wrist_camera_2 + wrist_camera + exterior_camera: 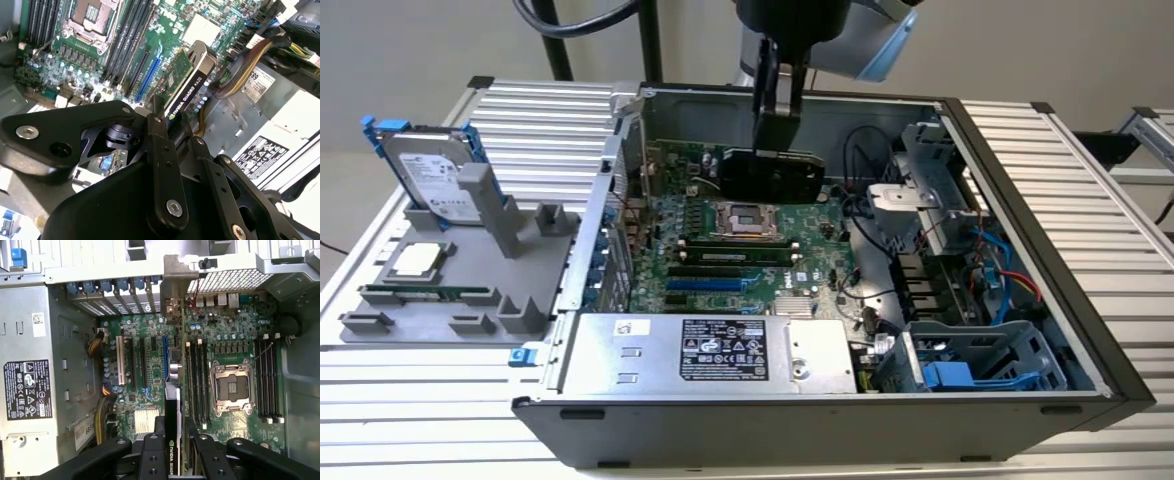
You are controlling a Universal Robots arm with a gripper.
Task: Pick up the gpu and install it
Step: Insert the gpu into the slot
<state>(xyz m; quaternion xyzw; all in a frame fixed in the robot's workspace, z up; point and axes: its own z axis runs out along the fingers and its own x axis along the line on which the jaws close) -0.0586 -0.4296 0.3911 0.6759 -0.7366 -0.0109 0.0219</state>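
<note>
I see the gripper (774,148) at the top centre of the exterior view, over the open computer case (787,430). Its 2 fingers are clamped on the upper edge of the gpu (774,178). The card hangs upright below them in the upper middle of the frame, its black shroud towards the camera. It sits above the motherboard (720,265) and, from this angle, just over the empty processor socket (744,218). In the first wrist view the gpu (172,450) is edge-on, squeezed between the 2 black fingers (151,455), 1 on each face, and its length runs level above the board. A blue expansion slot (165,357) lies beyond it, close to its line. In the second wrist view the gpu (186,87) juts out from the gripper (172,120) at a slant, green board on 1 face and black cooler on the other, and its far end looks clear of the blue expansion slot (150,75). At the exterior view's left, a grey fixture tray (454,228) holds a hard drive (434,180) and a memory stick (427,295).
</note>
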